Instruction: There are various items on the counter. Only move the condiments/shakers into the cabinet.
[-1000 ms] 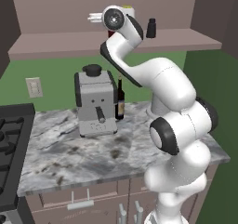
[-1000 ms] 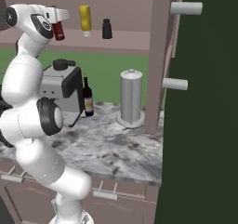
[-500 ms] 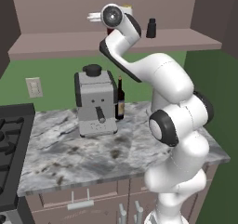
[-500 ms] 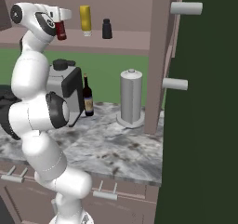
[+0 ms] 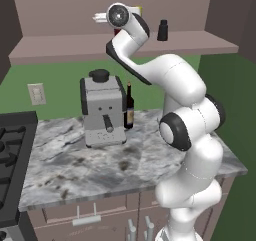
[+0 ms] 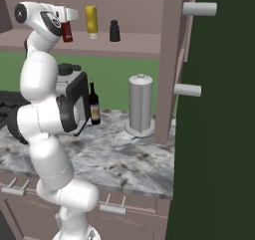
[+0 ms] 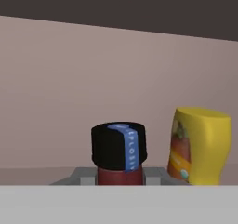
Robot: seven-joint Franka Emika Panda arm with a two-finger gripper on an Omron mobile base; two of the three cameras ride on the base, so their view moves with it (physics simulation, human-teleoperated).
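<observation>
Clamped on the red sauce bottle (image 6: 66,32), the gripper (image 6: 66,25) is raised to the level of the cabinet (image 6: 134,40) shelf, with the bottle hanging upright from it just over the shelf board. From the hand view the bottle's black cap (image 7: 119,145), with a blue strip down its side, sits between the finger pads (image 7: 83,174), and the cabinet's mauve back wall lies straight ahead. Just beside it stands the yellow bottle (image 7: 200,145), upright on the shelf board; in the right base view the yellow bottle is next along from the red one, and the black tapered shaker (image 6: 114,31) stands a little farther on, also upright on the board. Below, on the grey-white marbled counter (image 5: 100,170), the silver-grey coffee machine (image 5: 102,110) stands toward the back wall with the dark wine bottle (image 5: 129,107) touching or nearly touching its side. A pale grey cylindrical canister (image 6: 140,103) stands apart from them, near the cabinet's side panel. A black stove top (image 5: 12,160) borders the counter's far end.
</observation>
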